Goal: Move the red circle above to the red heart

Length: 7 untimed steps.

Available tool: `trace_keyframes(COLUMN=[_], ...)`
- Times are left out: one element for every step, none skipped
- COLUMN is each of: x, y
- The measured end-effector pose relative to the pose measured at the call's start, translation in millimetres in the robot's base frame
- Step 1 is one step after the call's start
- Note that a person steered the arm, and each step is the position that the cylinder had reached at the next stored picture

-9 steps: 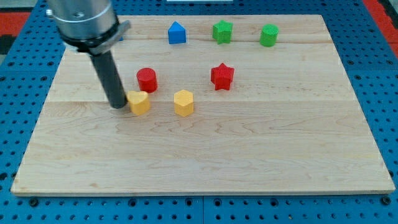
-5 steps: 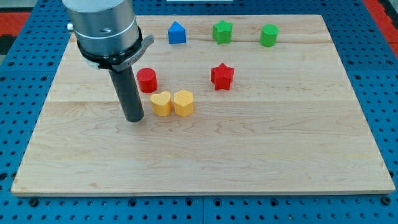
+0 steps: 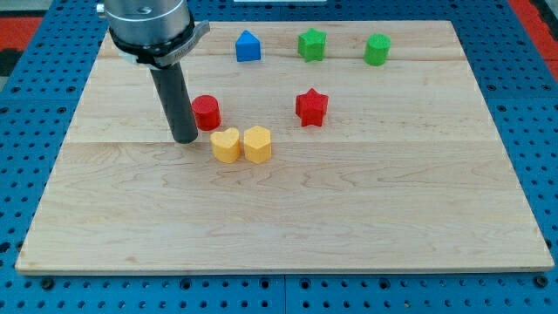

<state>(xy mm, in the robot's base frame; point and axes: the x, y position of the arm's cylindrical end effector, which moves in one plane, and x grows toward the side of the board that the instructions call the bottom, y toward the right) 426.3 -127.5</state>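
Note:
The red circle block (image 3: 206,112) sits on the wooden board left of centre. My tip (image 3: 185,138) rests on the board just to the left of and slightly below the red circle, close to it. A red star-shaped block (image 3: 311,106) lies to the right of the circle. No red heart shows; a yellow heart block (image 3: 226,145) sits just below the red circle, just left of a yellow hexagon block (image 3: 257,144).
A blue house-shaped block (image 3: 248,46), a green star block (image 3: 311,44) and a green cylinder block (image 3: 377,49) stand along the view's top of the board (image 3: 349,218). The arm's grey body (image 3: 148,26) covers the top-left corner.
The yellow heart was pushed right until it was close to the yellow hexagon. My tip then pulled back and moved up towards the red circle's left side.

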Motion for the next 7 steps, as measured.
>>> trace_keyframes(x=[-18.3,-36.8,-47.2,-55.5,-80.4,-124.2,-125.3], y=[-1.5,15.2,15.3,21.1,21.2,22.3,91.7])
